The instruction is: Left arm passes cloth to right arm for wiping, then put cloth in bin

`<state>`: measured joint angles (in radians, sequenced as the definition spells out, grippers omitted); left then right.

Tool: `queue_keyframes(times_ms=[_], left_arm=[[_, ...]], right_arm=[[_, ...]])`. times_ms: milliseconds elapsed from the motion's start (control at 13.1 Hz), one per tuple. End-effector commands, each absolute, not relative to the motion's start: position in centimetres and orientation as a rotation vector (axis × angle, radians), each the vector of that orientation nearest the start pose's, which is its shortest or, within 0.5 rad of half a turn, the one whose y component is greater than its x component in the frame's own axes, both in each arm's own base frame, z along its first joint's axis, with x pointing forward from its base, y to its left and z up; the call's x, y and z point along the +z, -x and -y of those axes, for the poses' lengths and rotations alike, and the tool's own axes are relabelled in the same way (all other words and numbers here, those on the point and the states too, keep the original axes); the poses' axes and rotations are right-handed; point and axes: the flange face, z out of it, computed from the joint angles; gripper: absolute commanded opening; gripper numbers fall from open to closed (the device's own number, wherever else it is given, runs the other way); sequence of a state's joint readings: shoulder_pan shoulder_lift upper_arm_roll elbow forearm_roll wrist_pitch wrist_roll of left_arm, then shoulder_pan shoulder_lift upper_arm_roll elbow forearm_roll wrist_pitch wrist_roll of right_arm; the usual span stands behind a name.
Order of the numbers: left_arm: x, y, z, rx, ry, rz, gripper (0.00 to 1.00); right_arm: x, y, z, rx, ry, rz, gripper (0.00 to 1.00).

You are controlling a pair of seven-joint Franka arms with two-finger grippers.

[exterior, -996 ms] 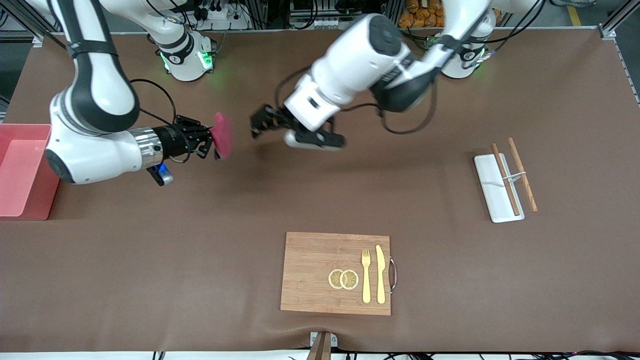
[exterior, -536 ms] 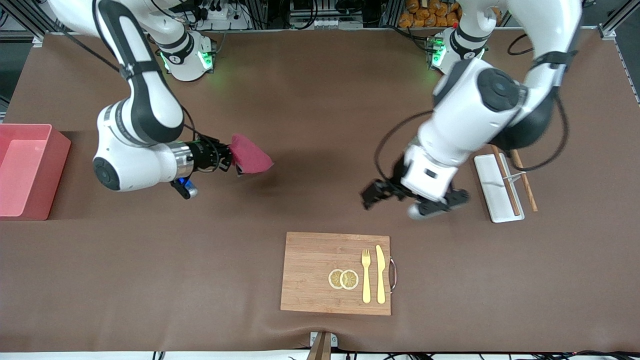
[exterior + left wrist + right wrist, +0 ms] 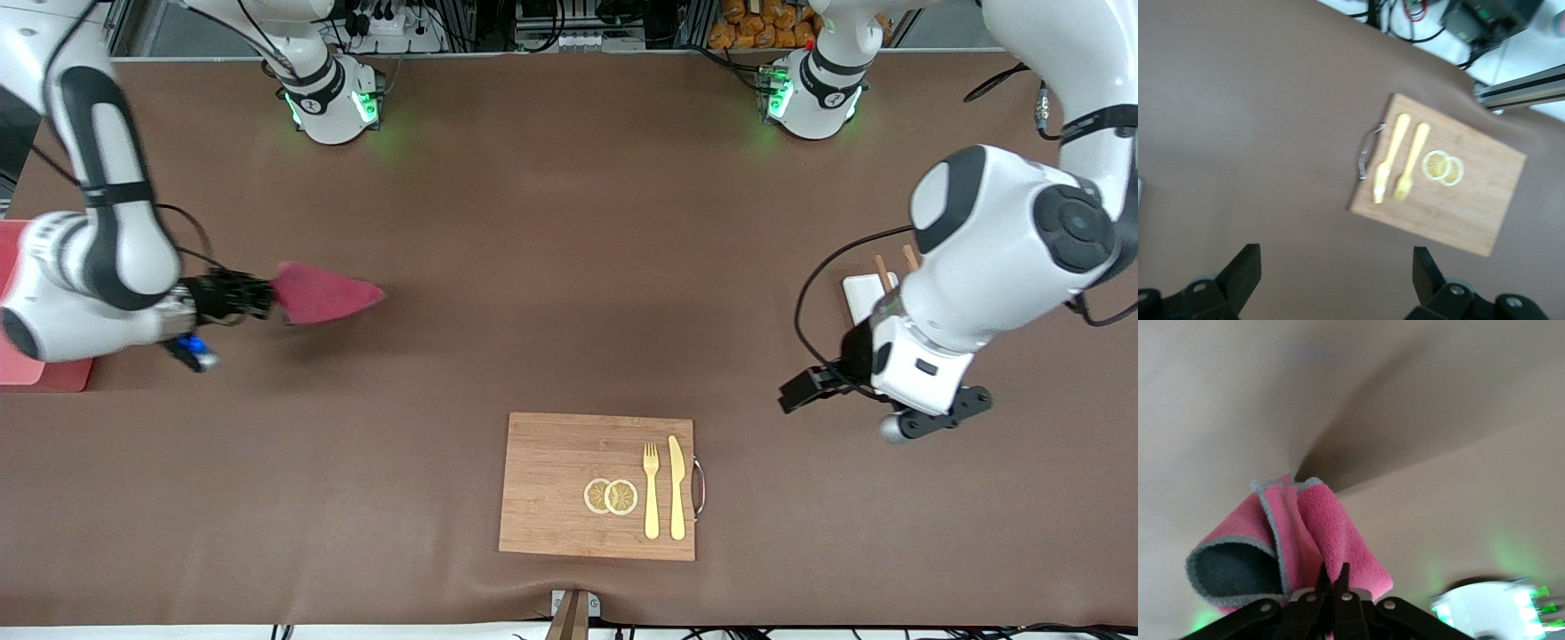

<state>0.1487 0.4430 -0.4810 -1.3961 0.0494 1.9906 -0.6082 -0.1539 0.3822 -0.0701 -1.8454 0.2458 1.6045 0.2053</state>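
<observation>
Cloth (image 3: 324, 296) hangs pinched in the right gripper (image 3: 267, 299) over bare table near the bin (image 3: 27, 373), soft, light, floppy. Best held at that bunched fold. Left gripper (image 3: 805, 389) moves over the table by the white tray (image 3: 859, 298), fingers apart.

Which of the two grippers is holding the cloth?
The right gripper, fingers shut on the crimson-pink cloth near the bin. The left gripper is open and holds nothing.
</observation>
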Motion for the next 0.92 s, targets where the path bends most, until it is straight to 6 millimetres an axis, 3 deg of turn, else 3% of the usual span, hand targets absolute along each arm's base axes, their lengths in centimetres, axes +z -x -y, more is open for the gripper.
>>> queue_keyframes(times_ms=[0, 230, 307, 536, 613, 843], left_arm=[[52.1, -66.3, 12.4, -0.124, 3.252, 0.45, 1.0], [54.5, -65.1, 9.0, -0.095, 3.216, 0.423, 1.0], [55.4, -64.5, 7.1, -0.073, 3.203, 0.392, 1.0], [58.2, -61.9, 5.3, -0.035, 3.146, 0.292, 1.0], [58.8, -60.9, 5.9, -0.035, 3.123, 0.261, 1.0], [60.5, -58.7, 5.0, -0.059, 3.097, 0.161, 1.0]], right_arm=[[31.8, -54.5, 17.2, 0.85, 2.804, -0.569, 0.0], [32.1, -53.8, 24.3, 0.79, 2.918, -0.434, 0.0], [31.9, -53.9, 25.5, 0.778, 2.933, -0.415, 0.0], [31.6, -54.1, 24.8, 0.788, 2.933, -0.409, 0.0], [31.5, -54.2, 24.7, 0.791, 2.934, -0.409, 0.0], [31.0, -54.5, 23.6, 0.803, 2.92, -0.399, 0.0]])
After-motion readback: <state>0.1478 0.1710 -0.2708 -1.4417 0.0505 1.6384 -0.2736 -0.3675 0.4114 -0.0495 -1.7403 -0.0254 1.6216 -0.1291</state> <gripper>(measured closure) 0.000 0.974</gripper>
